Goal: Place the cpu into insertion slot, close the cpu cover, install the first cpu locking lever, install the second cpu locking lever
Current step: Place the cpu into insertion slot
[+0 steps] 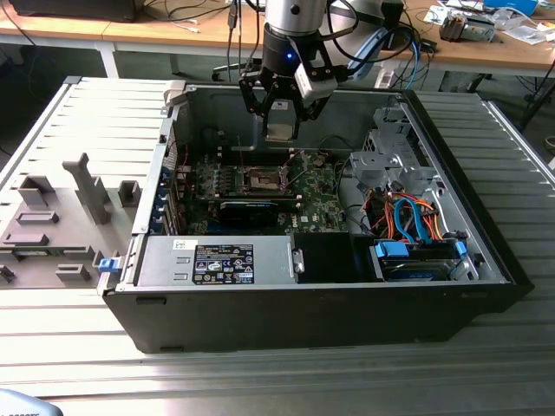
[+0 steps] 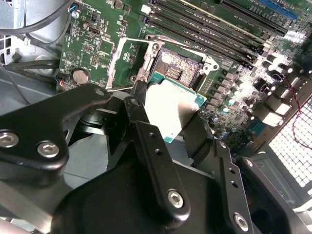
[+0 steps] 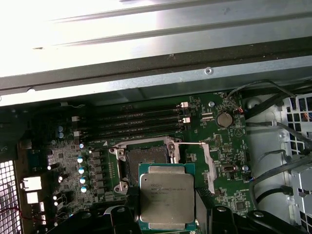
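My gripper (image 1: 282, 117) hangs above the open computer case, shut on the cpu (image 1: 283, 128). In both wrist views the cpu (image 3: 165, 197) (image 2: 171, 108) is a silver-topped square chip clamped between the black fingers (image 2: 138, 105). It hovers above and just beside the insertion slot (image 3: 146, 161) (image 2: 178, 68) (image 1: 263, 179), whose dark pin field lies bare. The cpu cover (image 3: 209, 165) (image 2: 122, 61) is swung open, standing off one side of the slot. A thin locking lever (image 3: 190, 143) sticks out by the cover.
Long black memory slots (image 3: 131, 124) run beside the socket. A black card (image 1: 250, 211), a power supply (image 1: 217, 262) and a drive cage with orange and blue cables (image 1: 408, 217) fill the case. A grey fixture (image 1: 61, 217) sits at the exterior view's left.
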Robot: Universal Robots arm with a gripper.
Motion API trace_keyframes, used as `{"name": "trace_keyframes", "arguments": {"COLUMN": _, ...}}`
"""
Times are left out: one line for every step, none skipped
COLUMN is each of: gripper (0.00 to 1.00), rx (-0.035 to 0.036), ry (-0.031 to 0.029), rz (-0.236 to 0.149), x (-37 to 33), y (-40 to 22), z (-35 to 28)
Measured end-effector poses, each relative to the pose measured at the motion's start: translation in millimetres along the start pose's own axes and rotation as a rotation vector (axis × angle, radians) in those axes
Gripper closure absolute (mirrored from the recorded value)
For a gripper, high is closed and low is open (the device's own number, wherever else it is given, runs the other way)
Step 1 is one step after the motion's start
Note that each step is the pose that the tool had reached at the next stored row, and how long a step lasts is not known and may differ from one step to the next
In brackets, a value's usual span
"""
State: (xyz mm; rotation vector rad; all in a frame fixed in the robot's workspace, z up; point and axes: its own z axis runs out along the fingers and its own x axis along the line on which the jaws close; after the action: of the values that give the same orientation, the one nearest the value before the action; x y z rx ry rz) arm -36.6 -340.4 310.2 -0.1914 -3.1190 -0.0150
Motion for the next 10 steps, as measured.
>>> {"name": "trace_keyframes", "arguments": {"gripper": 0.45, "rx": 0.0, "ry": 0.0, "rz": 0.0, "x": 0.0, "y": 0.0, "z": 0.0}}
{"name": "trace_keyframes", "arguments": {"gripper": 0.45, "rx": -0.0001, "ry": 0.0, "rz": 0.002, "x": 0.0, "y": 0.0, "z": 0.0}}
{"name": "trace_keyframes", "arguments": {"gripper": 0.45, "rx": -0.0001, "ry": 0.0, "rz": 0.003, "x": 0.0, "y": 0.0, "z": 0.0}}
{"name": "trace_keyframes", "arguments": {"gripper": 0.45, "rx": -0.0001, "ry": 0.0, "rz": 0.003, "x": 0.0, "y": 0.0, "z": 0.0}}
{"name": "trace_keyframes", "arguments": {"gripper": 0.45, "rx": 0.0, "ry": 0.0, "rz": 0.004, "x": 0.0, "y": 0.0, "z": 0.0}}
{"name": "trace_keyframes", "arguments": {"gripper": 0.45, "rx": -0.0001, "ry": 0.0, "rz": 0.004, "x": 0.0, "y": 0.0, "z": 0.0}}
{"name": "trace_keyframes", "arguments": {"gripper": 0.45, "rx": -0.0001, "ry": -0.0001, "rz": 0.005, "x": 0.0, "y": 0.0, "z": 0.0}}
{"name": "trace_keyframes", "arguments": {"gripper": 0.45, "rx": -0.0001, "ry": 0.0, "rz": 0.007, "x": 0.0, "y": 0.0, "z": 0.0}}
{"name": "trace_keyframes", "arguments": {"gripper": 0.45, "rx": -0.0001, "ry": -0.0001, "rz": 0.009, "x": 0.0, "y": 0.0, "z": 0.0}}
{"name": "trace_keyframes", "arguments": {"gripper": 0.45, "rx": -0.0002, "ry": -0.0001, "rz": 0.009, "x": 0.0, "y": 0.0, "z": 0.0}}
